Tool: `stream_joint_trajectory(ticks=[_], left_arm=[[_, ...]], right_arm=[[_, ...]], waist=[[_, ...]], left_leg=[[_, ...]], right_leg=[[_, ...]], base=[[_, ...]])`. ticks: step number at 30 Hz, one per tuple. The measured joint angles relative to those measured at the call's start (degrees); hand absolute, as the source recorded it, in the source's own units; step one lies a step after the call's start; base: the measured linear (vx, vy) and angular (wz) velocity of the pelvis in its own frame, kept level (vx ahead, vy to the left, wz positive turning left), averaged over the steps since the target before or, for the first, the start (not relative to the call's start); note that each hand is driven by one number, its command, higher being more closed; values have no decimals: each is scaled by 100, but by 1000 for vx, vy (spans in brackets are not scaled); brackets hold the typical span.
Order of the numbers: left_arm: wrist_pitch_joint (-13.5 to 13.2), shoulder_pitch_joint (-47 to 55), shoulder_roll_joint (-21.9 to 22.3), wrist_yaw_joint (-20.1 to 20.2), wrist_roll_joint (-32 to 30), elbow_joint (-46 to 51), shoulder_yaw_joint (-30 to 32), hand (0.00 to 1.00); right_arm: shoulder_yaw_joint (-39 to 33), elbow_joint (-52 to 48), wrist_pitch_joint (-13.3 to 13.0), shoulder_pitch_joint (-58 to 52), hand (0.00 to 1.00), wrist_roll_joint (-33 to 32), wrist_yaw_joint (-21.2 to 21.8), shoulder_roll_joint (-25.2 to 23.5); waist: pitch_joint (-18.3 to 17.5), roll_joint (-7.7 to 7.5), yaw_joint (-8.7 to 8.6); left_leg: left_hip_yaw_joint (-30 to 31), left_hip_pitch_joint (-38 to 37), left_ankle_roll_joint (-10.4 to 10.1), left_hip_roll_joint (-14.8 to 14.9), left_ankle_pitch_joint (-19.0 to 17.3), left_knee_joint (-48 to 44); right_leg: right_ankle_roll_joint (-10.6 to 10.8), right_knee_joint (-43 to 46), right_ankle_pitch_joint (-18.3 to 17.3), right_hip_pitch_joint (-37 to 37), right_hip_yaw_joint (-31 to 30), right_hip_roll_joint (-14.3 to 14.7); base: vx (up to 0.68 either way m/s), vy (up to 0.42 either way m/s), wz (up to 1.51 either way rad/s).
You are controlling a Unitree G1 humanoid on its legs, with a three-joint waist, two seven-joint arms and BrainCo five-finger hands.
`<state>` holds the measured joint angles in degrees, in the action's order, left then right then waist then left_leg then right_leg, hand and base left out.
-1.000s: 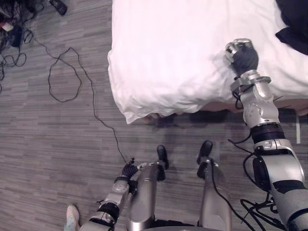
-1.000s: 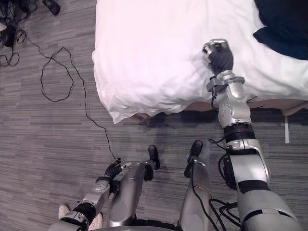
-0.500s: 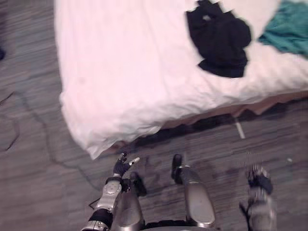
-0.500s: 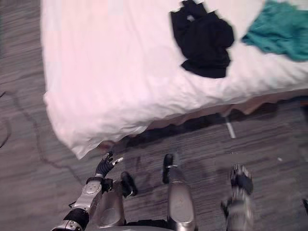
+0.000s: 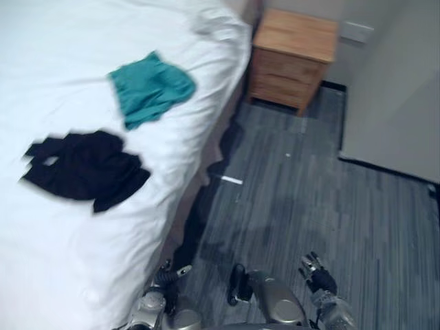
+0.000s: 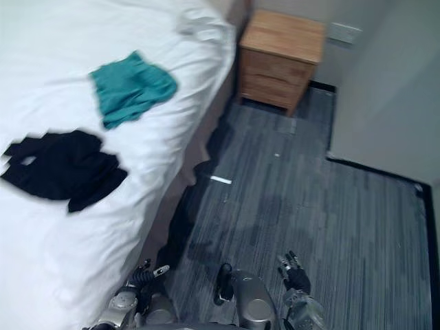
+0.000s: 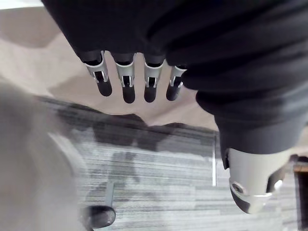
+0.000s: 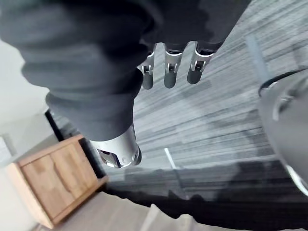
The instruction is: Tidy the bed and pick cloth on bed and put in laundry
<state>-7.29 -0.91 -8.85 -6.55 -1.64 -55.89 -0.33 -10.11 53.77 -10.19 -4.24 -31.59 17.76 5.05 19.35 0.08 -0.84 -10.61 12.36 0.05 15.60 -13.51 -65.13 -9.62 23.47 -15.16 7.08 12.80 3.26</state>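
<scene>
A black cloth (image 5: 84, 169) lies crumpled on the white bed (image 5: 55, 261), near its side edge. A teal cloth (image 5: 150, 86) lies farther up the bed, apart from the black one. My left hand (image 5: 168, 276) hangs low beside the bed's edge with straight fingers (image 7: 123, 84) and holds nothing. My right hand (image 5: 316, 277) hangs low over the grey floor, its fingers (image 8: 169, 67) straight and empty. Both hands are well below and away from the cloths.
A wooden nightstand (image 5: 291, 58) stands at the head of the bed against a pale wall (image 5: 392, 89). Grey striped floor (image 5: 309, 199) runs between the bed's side and the wall. A small white strip (image 5: 232, 180) lies on the floor near the bed.
The camera has swung right along the bed, bringing the teal cloth and nightstand into view. My right hand left the bedding, uncurled and dropped to my side. The left hand stays low.
</scene>
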Motion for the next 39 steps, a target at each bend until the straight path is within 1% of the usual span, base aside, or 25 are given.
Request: stream_joint_trajectory(ticks=[2,5,7,8,9,11,13,14,17,19,20,21,22,23,25,26,27,28,30,33,34,35,36,38,39], left_arm=[[-134,48,-46,32,98,16,106,0],[-333,173,51,40,205,10,234,0],[-334,245,80,84,240,-43,255,0],[-297,288,-71,316,324,-52,214,0],[-275,283,-92,424,339,-41,225,0],[-193,251,-140,547,338,-69,224,0],[-189,276,-171,429,320,-208,124,0],[-190,303,-175,322,320,-251,67,0],[-197,347,-110,108,324,-300,-9,0],[-198,259,-105,123,332,-298,-18,0],[-192,250,-115,128,340,-305,-14,0],[-170,241,-83,130,381,-322,-3,0],[-166,233,-72,133,381,-323,-11,0],[-164,230,-2,164,383,-328,-27,0],[-182,379,41,157,388,-312,-13,0],[-193,450,73,161,459,-315,11,0],[-199,452,108,161,537,-325,62,0],[-200,495,141,161,573,-330,65,0],[-215,599,159,161,617,-326,88,0],[-339,608,151,157,738,-289,83,0],[-368,608,213,154,761,-271,66,0],[-391,604,172,150,754,-274,85,0],[-444,594,75,123,753,-270,142,0],[-416,584,103,107,743,-253,296,0],[-304,598,121,89,742,-265,328,0]], right_arm=[[77,176,-80,-1,0,290,4,-13],[115,176,-105,4,0,508,-25,9],[237,259,-117,4,0,604,-26,-38],[418,391,-183,9,0,791,-18,-96],[439,416,-199,101,0,819,-22,-126],[450,593,-241,411,0,819,-24,-190],[613,589,-310,455,0,825,-6,-153],[707,556,-340,455,0,836,0,-90],[839,464,-521,389,0,853,14,7],[837,312,-580,249,0,914,0,21],[826,311,-612,223,0,927,-9,23],[825,327,-607,260,0,974,-19,39],[825,327,-604,274,0,977,-19,40],[791,363,-560,356,0,1017,-35,134],[843,382,-484,346,0,1069,-32,267],[908,392,-438,387,0,1258,3,345],[1043,443,-427,462,0,1440,84,423],[1101,497,-418,495,0,1500,149,449],[1111,593,-397,448,0,1727,289,416],[1049,399,-452,247,0,1881,363,399],[1057,274,-484,133,0,1884,351,400],[1057,277,-478,99,0,1877,317,350],[1080,223,-483,37,0,1865,254,200],[1074,-15,-529,67,0,1826,178,188],[1065,-108,-569,187,0,1816,110,241]], waist=[[-3,-19,73],[-17,63,181],[-146,1,326],[-377,-252,325],[-411,-325,350],[-325,-422,337],[-243,-406,251],[-191,-324,192],[-193,-156,135],[-205,-154,128],[-210,-165,112],[-199,-129,121],[-184,-103,131],[-138,4,141],[-282,80,165],[-426,173,177],[-410,279,183],[-384,342,179],[-305,363,216],[-290,256,227],[-310,312,168],[-310,239,176],[-396,35,158],[-416,-17,185],[-420,-18,224]], left_leg=[[322,447,-31,-432,-73,1404],[494,724,-596,-887,315,3803],[524,622,-313,-1066,683,3937],[380,638,-69,-1216,292,3754],[268,609,13,-1221,140,3706],[76,161,200,-1250,-92,3768],[-75,-649,269,-1215,-365,3856],[-74,-930,254,-1154,-436,3914],[-28,-1707,29,-737,-568,4434],[165,-1848,-328,-518,-770,4513],[268,-1914,-464,-450,-852,4496],[330,-2005,-555,-333,-895,4510],[346,-2022,-568,-306,-886,4510],[429,-2287,-805,-176,-569,4530],[634,-2395,-818,-94,-367,4208],[872,-1935,-557,-14,-137,3299],[1096,-1357,-399,113,434,2175],[1255,-1003,-383,209,805,1557],[1046,-349,-509,127,69,797],[-649,-78,-514,-386,10,2740],[-1539,6,-64,-476,420,3429],[-2068,-65,226,-457,430,3487],[-2843,-109,252,-444,413,3532],[-3621,-118,648,-332,166,3401],[-3748,-175,1074,-359,-194,3407]], right_leg=[[241,-163,28,-310,-650,36],[474,-329,-190,-640,-1383,41],[566,-309,-515,-923,-1745,-40],[664,-28,-604,-844,-1675,-262],[889,561,-577,-585,-1478,-335],[1660,2605,-84,262,-889,-809],[1241,3984,-211,727,-163,-1404],[1162,3880,-268,758,32,-1478],[1206,1426,-183,901,524,-1274],[1398,-809,948,1032,131,-1229],[1567,-1154,1558,996,-15,-1228],[1397,-1128,2104,879,-43,-1083],[1376,-1086,2067,879,-27,-1063],[1110,-1,1423,1034,-48,-1047],[1024,694,755,1027,-4,-1068],[1014,853,405,994,59,-1004],[984,701,238,742,129,-881],[929,507,234,508,207,-768],[844,-125,256,-523,515,-705],[1038,-734,144,-1437,1058,-981],[1184,-836,38,-1697,1383,-957],[1278,-881,-29,-1869,1573,-994],[1360,-971,-81,-2072,2039,-1116],[1415,-1060,-107,-2277,2461,-1031],[1633,-745,-235,-2328,2524,-1041]], base=[[404,178,-169],[367,260,-116],[586,397,-91],[563,289,-63],[433,187,-51],[436,163,-46],[576,99,-20],[580,-34,-1],[480,-123,13],[558,-262,42],[538,-332,46],[422,-264,28],[477,-294,28],[440,-255,25],[496,-307,22],[457,-293,16],[447,-279,20],[329,-156,20],[526,-161,44],[421,-69,83],[324,-34,117],[530,-74,176],[541,-82,186],[506,-59,168],[469,35,120]])
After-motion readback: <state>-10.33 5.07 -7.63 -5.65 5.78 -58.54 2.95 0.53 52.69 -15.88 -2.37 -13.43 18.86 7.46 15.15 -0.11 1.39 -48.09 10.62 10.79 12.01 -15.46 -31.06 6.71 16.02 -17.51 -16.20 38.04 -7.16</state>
